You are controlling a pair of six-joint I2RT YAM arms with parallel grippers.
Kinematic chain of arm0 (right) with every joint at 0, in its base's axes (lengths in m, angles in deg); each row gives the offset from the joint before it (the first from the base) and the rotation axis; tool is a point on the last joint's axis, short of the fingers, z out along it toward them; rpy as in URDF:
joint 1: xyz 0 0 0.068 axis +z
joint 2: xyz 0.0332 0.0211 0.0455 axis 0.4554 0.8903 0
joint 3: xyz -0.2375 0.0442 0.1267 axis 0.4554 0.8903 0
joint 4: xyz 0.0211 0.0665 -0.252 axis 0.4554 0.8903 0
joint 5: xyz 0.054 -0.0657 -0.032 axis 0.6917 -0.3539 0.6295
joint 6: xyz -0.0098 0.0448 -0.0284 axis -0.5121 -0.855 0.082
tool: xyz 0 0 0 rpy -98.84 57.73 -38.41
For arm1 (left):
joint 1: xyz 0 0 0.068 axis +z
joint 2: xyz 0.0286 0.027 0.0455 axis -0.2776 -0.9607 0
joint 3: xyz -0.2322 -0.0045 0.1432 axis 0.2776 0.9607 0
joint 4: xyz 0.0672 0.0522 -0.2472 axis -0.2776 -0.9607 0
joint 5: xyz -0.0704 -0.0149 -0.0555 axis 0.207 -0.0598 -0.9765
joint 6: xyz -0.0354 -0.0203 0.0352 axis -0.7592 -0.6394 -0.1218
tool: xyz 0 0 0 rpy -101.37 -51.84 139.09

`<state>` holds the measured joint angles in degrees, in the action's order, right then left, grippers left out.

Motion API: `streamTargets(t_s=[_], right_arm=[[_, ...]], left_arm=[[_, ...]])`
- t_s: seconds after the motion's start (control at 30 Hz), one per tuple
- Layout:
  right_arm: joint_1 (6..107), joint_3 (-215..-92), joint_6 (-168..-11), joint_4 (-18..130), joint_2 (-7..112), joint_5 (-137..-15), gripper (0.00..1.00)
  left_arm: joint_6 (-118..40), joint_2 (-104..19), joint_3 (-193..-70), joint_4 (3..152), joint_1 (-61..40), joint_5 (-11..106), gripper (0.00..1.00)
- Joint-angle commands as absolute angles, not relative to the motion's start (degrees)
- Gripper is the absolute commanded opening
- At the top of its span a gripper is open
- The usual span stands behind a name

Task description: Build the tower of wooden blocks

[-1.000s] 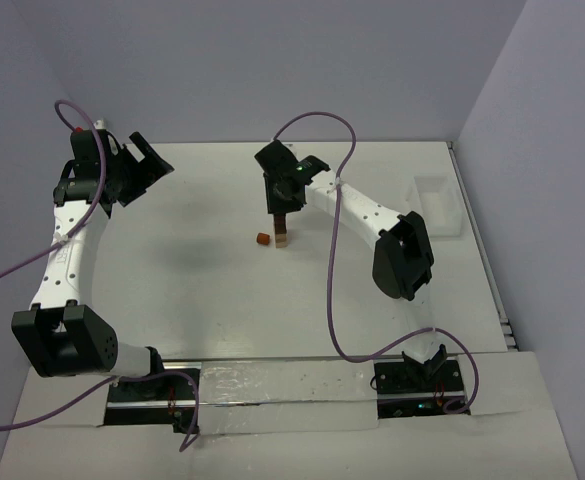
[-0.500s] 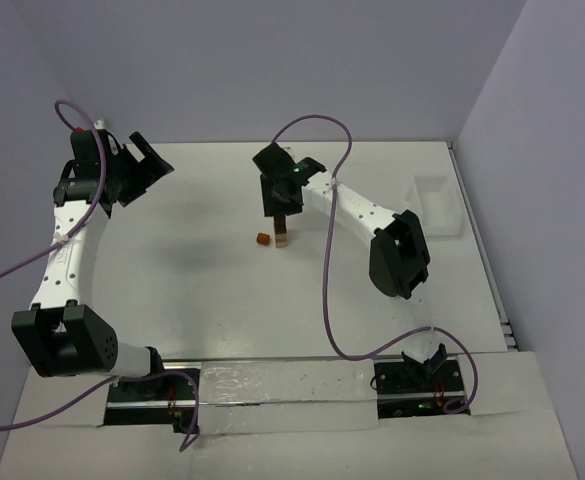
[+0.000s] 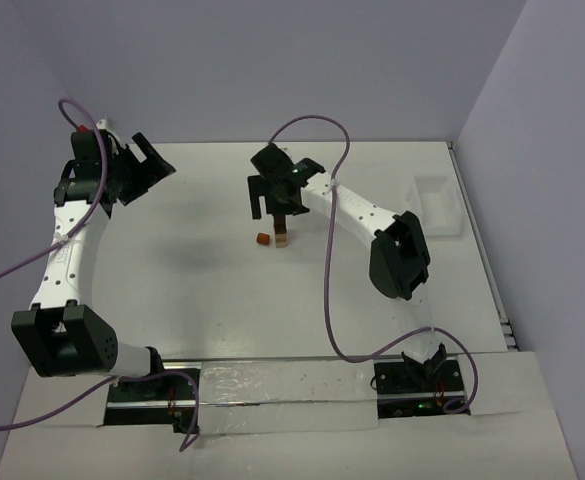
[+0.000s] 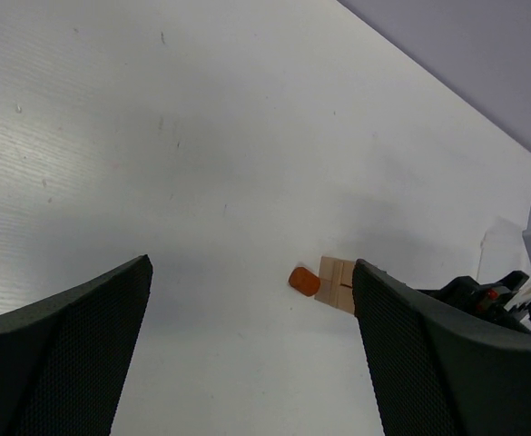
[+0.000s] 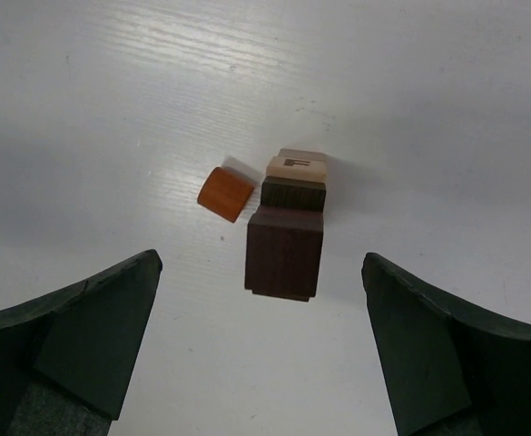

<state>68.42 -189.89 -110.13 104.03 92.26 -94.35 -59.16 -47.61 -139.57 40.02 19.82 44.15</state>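
Dark reddish-brown wood caps the tower [image 5: 284, 252], a narrow stack of small cubes standing upright near the middle of the white tabletop [image 3: 202, 290]. In the right wrist view, a darker brown cube shows under the top one and a light tan cube sits below that. A single orange-brown block [image 5: 226, 193] lies on the tabletop just to the left of the tower's foot, close beside it but not part of the stack.

The right fingers [image 5: 74, 336] hang above the tower and are spread wide apart, one on each side of it. Neither touches the wood, and they hold nothing.

The left fingers [image 4: 65, 354] are raised over the far left part of the tabletop, well away from the stack. They too are spread wide and empty. Between them, the left wrist view shows the tan lower cubes of the tower and the loose block in the distance.

A clear plastic box [image 3: 437, 203] sits at the right edge of the tabletop, well apart from the tower.
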Motion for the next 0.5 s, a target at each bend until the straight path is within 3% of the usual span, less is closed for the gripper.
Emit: streamTargets(t_s=[0.0,0.17,0.27,0.33,0.37,0.47], right_arm=[[69.5,-192.0,-106.2,102.7,83.6,-93.5,1.00],[68.2,-189.3,-99.9,100.8,75.0,-90.6,1.00],[64.4,-185.7,-94.1,99.2,68.0,-80.4,1.00],[61.5,-184.3,-91.9,98.6,64.0,-73.5,1.00],[59.4,-183.7,-91.0,98.6,62.4,-70.3,1.00],[53.7,-183.6,-89.3,99.5,60.0,-63.7,1.00]], left_arm=[[-50.9,-45.2,-136.4,46.0,17.6,38.2,0.92],[-34.1,-40.9,-126.2,54.5,8.9,32.5,0.82],[-15.7,-41.0,-119.7,55.7,7.8,15.0,0.75],[-5.5,-42.5,-118.2,53.1,7.8,5.2,0.76],[0.8,-43.5,-118.1,51.4,7.7,1.5,0.82],[13.2,-48.9,-120.9,45.3,7.4,-3.3,0.90]])
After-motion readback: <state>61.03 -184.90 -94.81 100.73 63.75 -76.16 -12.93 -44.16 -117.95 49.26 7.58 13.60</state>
